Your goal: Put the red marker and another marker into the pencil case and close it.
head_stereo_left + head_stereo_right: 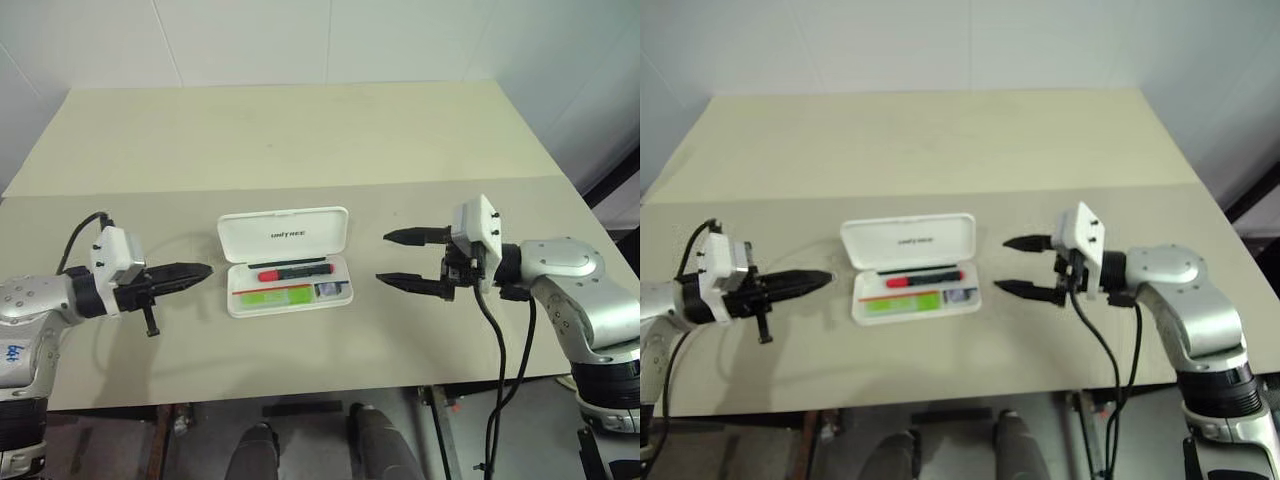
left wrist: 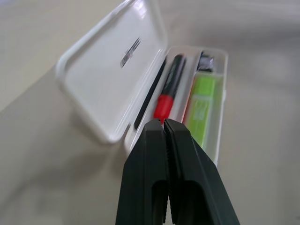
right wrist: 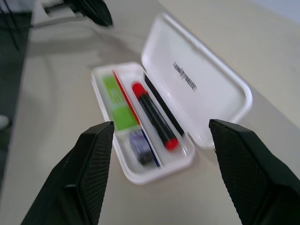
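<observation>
Fingers: left gripper (image 1: 205, 270) pressed together, empty; right gripper (image 1: 392, 257) spread wide, empty | pencil case (image 1: 283, 238) between them on worktop (image 1: 300, 140), lid open | red marker (image 1: 295, 270) and green marker (image 1: 272, 296) inside tray.

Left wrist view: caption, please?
Shut left gripper facing the open pencil case, red marker and green marker inside.

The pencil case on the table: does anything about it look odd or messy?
Nothing stands out. The pencil case lies open, lid back, with the red marker and green marker lying neatly inside.
</observation>
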Controlling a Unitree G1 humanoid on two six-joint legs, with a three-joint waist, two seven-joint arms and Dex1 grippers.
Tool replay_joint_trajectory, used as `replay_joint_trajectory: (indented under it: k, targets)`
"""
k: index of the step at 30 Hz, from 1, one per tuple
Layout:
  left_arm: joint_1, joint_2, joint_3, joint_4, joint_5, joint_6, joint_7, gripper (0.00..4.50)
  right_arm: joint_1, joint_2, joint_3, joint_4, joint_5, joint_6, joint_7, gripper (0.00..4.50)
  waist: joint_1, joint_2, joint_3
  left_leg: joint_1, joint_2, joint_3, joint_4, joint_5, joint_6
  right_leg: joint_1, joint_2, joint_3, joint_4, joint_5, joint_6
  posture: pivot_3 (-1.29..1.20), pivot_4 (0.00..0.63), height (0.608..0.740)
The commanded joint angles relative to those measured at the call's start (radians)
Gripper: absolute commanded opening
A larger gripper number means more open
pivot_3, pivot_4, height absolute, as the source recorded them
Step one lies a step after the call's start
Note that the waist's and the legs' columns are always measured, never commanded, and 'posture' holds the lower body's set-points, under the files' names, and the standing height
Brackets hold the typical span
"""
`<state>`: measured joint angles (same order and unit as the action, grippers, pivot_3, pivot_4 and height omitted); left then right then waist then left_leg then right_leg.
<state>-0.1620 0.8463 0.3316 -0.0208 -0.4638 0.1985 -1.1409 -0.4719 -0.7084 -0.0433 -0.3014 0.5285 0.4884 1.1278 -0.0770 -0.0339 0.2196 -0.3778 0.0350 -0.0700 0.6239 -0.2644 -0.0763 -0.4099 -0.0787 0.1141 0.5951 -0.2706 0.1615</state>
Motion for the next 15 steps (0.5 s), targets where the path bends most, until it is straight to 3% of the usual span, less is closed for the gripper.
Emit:
replay_joint_trajectory:
  k: [1,6,15]
  targets:
    - [-0.02,0.01,0.036,0.042,0.009,-0.033,0.028,0.03,-0.033,-0.013,-0.031,-0.052,0.061,0.025,-0.005,3.42,0.0,0.0,0.0,0.0,0.0,0.0,0.0,0.0,0.0,0.0,0.0,0.0,0.0,0.0,0.0,0.0,0.15,0.74]
    - [-0.114,-0.012,0.016,0.135,0.009,-0.029,0.077,0.0,-0.039,-0.036,-0.014,-0.054,0.045,0.01,0.003,4.47,0.016,0.0,0.0,0.0,0.0,0.0,0.0,0.0,0.0,0.0,0.0,0.0,0.0,0.0,-0.001,0.0,0.15,0.74]
    - [-0.335,-0.066,-0.106,0.339,0.065,-0.052,0.072,0.0,-0.025,-0.053,-0.018,-0.056,0.009,-0.044,-0.008,4.47,0.026,0.0,0.0,-0.001,0.0,0.0,0.0,0.0,0.0,0.0,0.0,-0.001,0.0,0.001,0.001,0.0,0.15,0.74]
